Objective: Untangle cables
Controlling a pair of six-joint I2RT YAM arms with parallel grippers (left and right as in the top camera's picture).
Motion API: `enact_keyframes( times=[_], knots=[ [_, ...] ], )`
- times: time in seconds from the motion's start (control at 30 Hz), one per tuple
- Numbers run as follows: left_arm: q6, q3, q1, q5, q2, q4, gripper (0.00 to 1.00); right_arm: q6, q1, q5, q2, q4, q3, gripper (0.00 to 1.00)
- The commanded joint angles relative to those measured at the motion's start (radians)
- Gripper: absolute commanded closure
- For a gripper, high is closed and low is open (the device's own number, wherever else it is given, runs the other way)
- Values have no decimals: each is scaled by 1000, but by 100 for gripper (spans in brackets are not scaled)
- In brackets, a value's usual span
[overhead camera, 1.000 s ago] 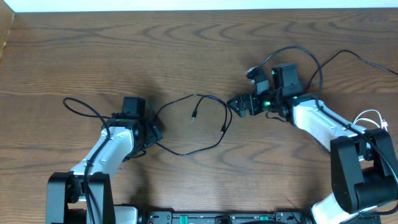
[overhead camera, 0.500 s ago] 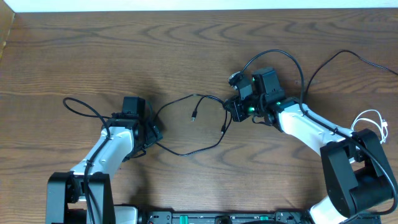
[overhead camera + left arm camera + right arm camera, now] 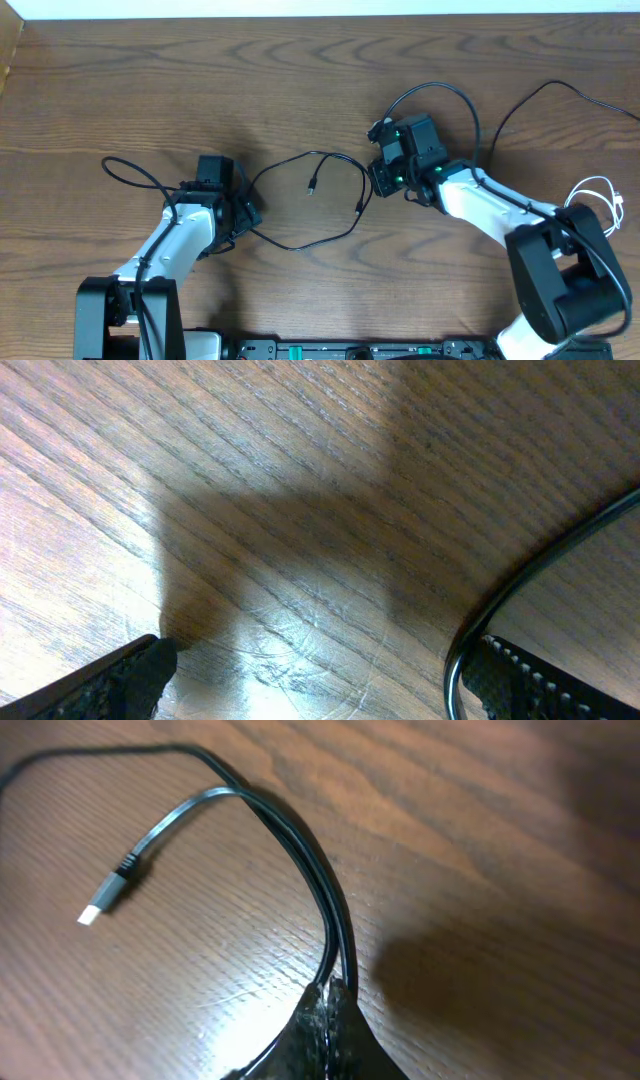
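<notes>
**A:** Left gripper (image 3: 320, 675): wide open with nothing in it, sat low on the counter (image 3: 300, 480). One of the black cables (image 3: 450, 685) curves past just beside one finger (touching? can't tell).

**B:** And the right?

**A:** That's what changed. A second ago the right gripper (image 3: 330, 998) was open and off to the right of the loop. It has slid left and closed fully shut with nothing in it, its tips just above two black strands lying side by side.

**B:** So it has no hold to pull from yet.

**A:** Looks that way, my read only. A free plug (image 3: 112, 892) lies beyond the tips, so that end should be able to slide out.

**B:** What's unclear?

**A:** I can't tell if the two strands are one cable doubled back or two separate ones. From overhead the arm covers the spot by the tips. The loop's near side runs under the left arm, so that end is hidden. The white cable (image 3: 600, 181) sits well apart at the right edge, partly behind the right arm's base.
</notes>
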Motion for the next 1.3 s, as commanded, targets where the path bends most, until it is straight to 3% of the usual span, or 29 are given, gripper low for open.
enact_keyframes(
  times=[0.0,0.47,0.83,0.9,1.03,1.17,1.27],
  knots=[
    [6,-37,0,-10,34,-15,2,-16,12,15,45,17,-5,99],
    [6,-37,0,-10,34,-14,2,-16,12,45,103,50,-5,98],
    [6,-37,0,-10,34,-14,2,-18,24,134,103,39,-5,91],
    [6,-37,0,-10,34,-14,2,-35,39,183,103,32,-5,88],
    [6,-37,0,-10,34,-14,2,-95,98,439,103,2,-5,75],
    [6,-37,0,-10,34,-15,2,-107,130,713,103,-16,-5,69],
    [6,-37,0,-10,34,-15,2,-106,130,802,103,-31,-5,63]
  ],
)
